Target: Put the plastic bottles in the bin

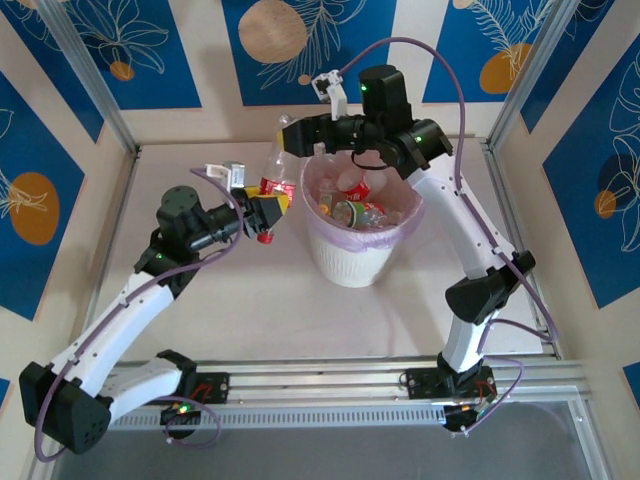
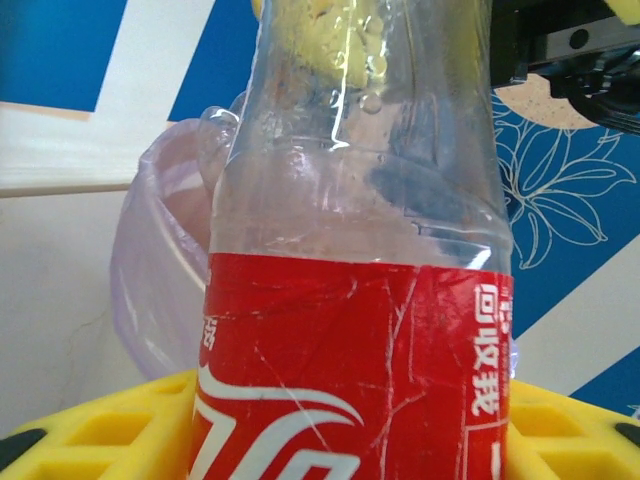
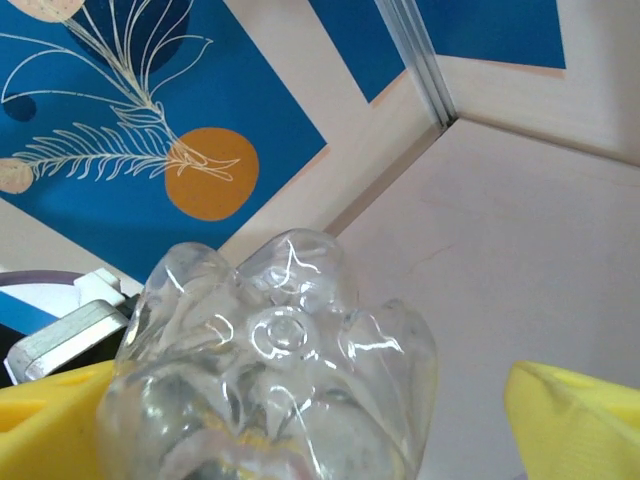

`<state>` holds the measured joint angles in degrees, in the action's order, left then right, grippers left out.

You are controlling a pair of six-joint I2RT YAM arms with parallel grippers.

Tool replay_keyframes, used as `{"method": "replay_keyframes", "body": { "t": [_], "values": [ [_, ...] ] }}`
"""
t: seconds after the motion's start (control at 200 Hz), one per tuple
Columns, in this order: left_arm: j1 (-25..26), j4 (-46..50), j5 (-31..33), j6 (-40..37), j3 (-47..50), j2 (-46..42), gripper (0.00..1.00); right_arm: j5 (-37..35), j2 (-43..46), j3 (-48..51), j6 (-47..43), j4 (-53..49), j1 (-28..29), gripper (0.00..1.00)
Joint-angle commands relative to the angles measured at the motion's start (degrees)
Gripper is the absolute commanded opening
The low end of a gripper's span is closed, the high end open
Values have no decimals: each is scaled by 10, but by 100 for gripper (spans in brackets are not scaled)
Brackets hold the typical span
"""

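The left fingers point(image 2: 90, 435) were clenched on a clear bottle point(image 1: 272, 180) at its red label. They held it off the desk point(image 1: 250, 310) just left of the bin point(image 1: 352, 268), red cap pointing down and away from the bin, lobed base tilted up toward the bin's far-left rim. There the right fingers point(image 3: 575, 425) stood spread on either side of that base, one of them plainly clear of the plastic, so they were released and gripping nothing. It looked like a hand-over, or a steadying, before the drop. To do it well, the right fingers would need to reach past the lobed base onto the straight body, since rounded clear plastic would likely slip or squash under a pinch at its end. The left fingers should let go only once that hold was firm. Otherwise the left arm could simply swing the bottle over the rim and release. Several bottles point(image 1: 352, 205) lay piled near the bin's top, so a low drop over the middle seemed safest. The pink bag point(image 2: 150, 260) folded over the rim sat just beside the bottle and could snag the base. The right arm arched over the bin's far side, crowding the mouth, while the desk left of and in front of the bin gave room to pull back.
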<state>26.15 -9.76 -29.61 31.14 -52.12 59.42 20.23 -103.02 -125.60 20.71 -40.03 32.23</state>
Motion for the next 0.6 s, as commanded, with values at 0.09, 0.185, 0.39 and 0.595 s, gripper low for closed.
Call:
{"method": "replay_keyframes", "body": {
  "t": [0.09,0.185,0.39,0.595],
  "values": [
    [11,-43,-21,9,-17,11,45,33,-4,-17,11,-8,-1,71],
    [12,-42,-28,11,-20,17,46,35,3,-7,8,5,-2,58],
    [12,-64,-33,21,-12,12,69,32,8,-2,5,12,-4,48],
    [12,-74,-46,31,-1,-13,100,26,25,17,3,46,-7,44]
  ]
}}
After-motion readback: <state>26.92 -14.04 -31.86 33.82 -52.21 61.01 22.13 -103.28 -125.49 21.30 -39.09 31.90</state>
